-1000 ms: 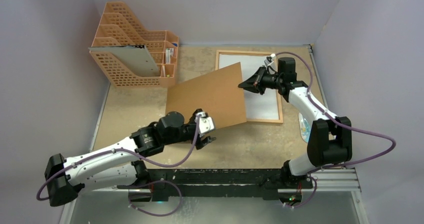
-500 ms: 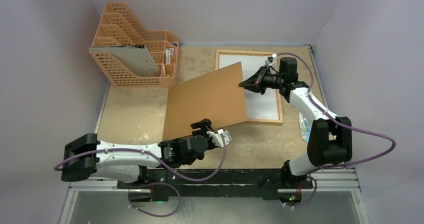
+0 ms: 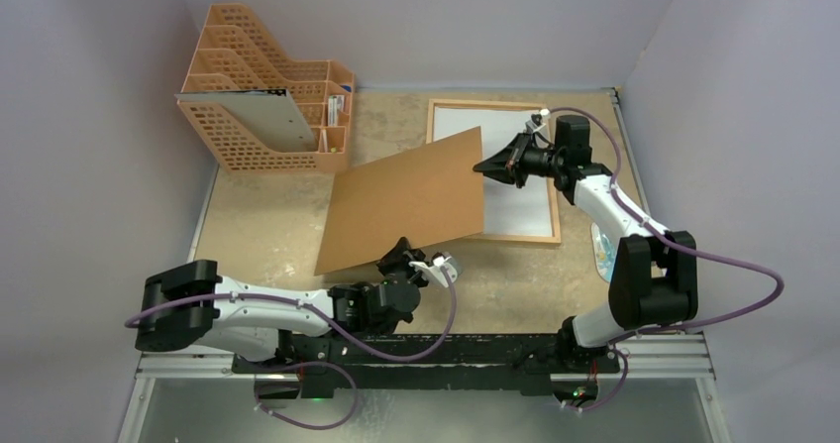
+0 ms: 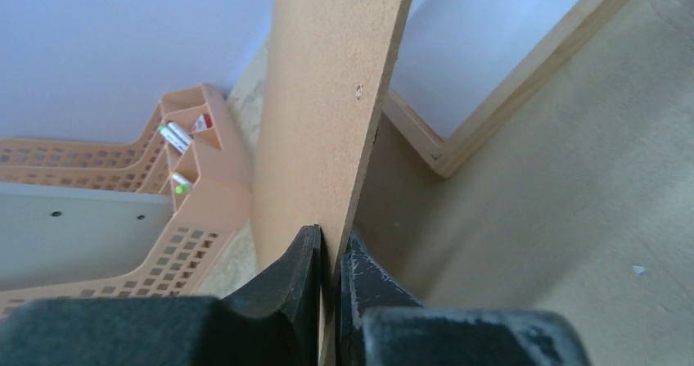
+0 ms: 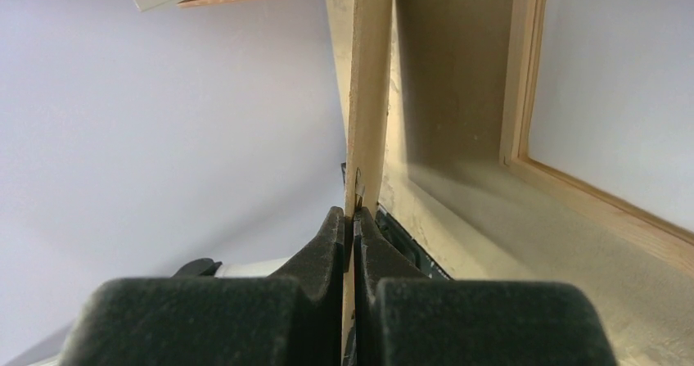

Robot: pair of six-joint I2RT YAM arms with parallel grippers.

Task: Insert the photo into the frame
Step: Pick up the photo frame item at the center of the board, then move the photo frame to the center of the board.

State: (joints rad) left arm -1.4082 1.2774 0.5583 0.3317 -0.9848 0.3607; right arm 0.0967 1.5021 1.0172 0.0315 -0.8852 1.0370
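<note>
While the frame (image 3: 520, 237) lies flat at the back right of the table (image 3: 258, 225), its opening facing up, what seems to be the photo (image 3: 601, 252) shows only as a colourful sliver by the right arm's elbow. Above the frame's left side a brown backing panel (image 3: 406, 205) hangs tilted. The right gripper (image 3: 481, 167) has its fingers pinching the panel's right edge, and the left gripper (image 3: 401, 255) pinches its near edge. My read: the backing is being cleared. Next, it needs setting down beside the frame, short of the orange file rack (image 3: 260, 116), with the right grip released first.
</note>
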